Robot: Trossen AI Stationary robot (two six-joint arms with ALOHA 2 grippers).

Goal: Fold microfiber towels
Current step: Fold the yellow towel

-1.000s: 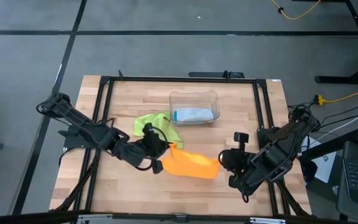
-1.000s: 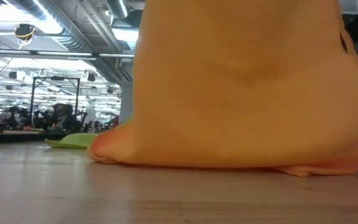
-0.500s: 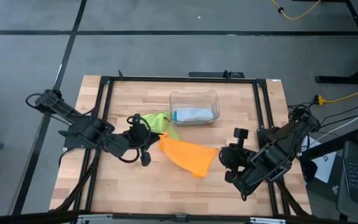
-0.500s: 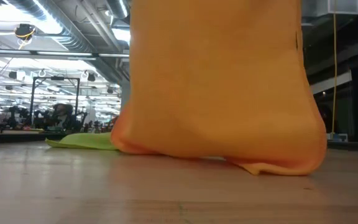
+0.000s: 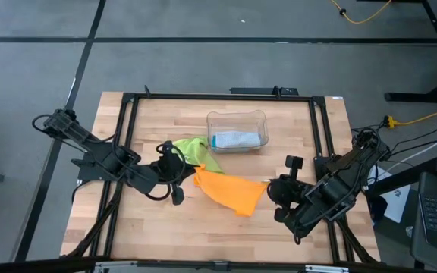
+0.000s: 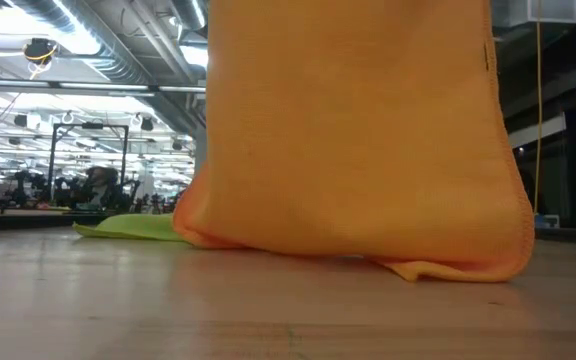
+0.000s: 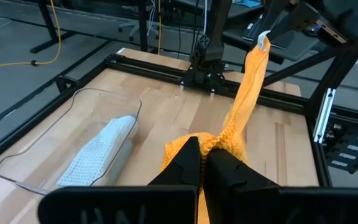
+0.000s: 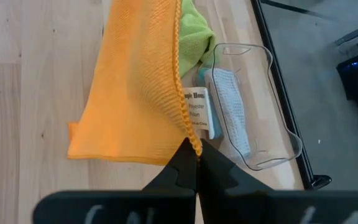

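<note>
Since one second ago, my left gripper has pulled its corner of the soft orange microfiber towel away from my right gripper and toward the clear plastic bin, so the cloth is now stretched between my two claws; in the last half second almost nothing changed.

My left claw is clenched on one corner of the orange towel, just in front of the bin. My right claw is clenched on the opposite corner, in front of the bin and to its right, well apart from the left one. In the left wrist view the orange cloth rises from my closed fingers up to the other gripper. In the low view the orange towel hangs like a wide curtain and its lower edge touches the wooden table.

Beside the bin, on its left, lies the crumpled lime green microfiber towel, touching the orange one near my left claw. Inside the bin rests the pale grey-blue microfiber towel, folded. I see also a small white label hanging from the orange towel at my right claw.
</note>
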